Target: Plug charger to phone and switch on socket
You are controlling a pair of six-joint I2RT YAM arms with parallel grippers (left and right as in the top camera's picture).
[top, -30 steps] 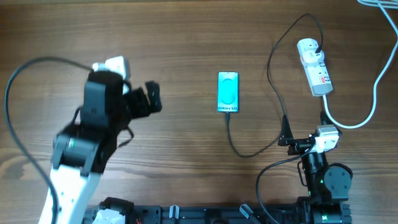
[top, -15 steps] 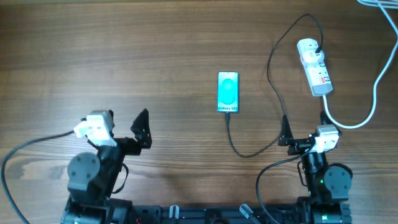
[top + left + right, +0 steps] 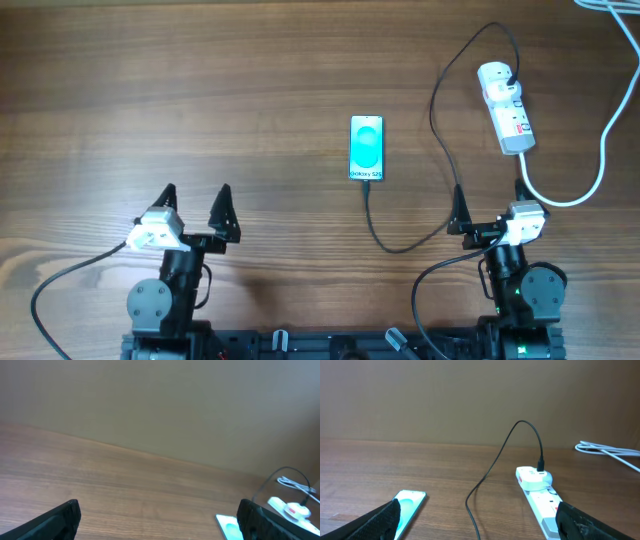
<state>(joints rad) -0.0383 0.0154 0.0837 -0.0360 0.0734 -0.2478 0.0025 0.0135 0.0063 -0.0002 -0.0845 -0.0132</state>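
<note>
- The step in hand looked like the switch. The charger [image 3: 437, 110] already reached the phone [image 3: 367, 148] at its near short end, though you could not tell from above whether the tip was fully seated. Check that first.
- For the switch, the right gripper [image 3: 489, 200] was your better choice, being on the socket's side of the table. I would have closed its jaws into one blunt tip and come straight down on the red mark, so the strip was pressed flat and not shoved sideways. Whether the switch was on or off was too small to read.
- The black cable ran right by one finger of the right gripper, touching or not I could not tell. You needed to lift clear of it, since a snag would have tugged on the phone.
- Both grippers sat at the table's near edge, the left gripper [image 3: 195, 195] toward the left corner. Each had its jaws spread wide and empty.
- The phone lay flat about mid-table, screen up. Its long axis ran from near edge to far edge, with the white Galaxy band pointing at the near edge.
- The socket [image 3: 507, 112] lay toward the far right corner with its long axis also near-to-far. Its near end leaned slightly toward the right edge, where the white cord [image 3: 590, 170] left it. The charger entered at its far end.
</note>
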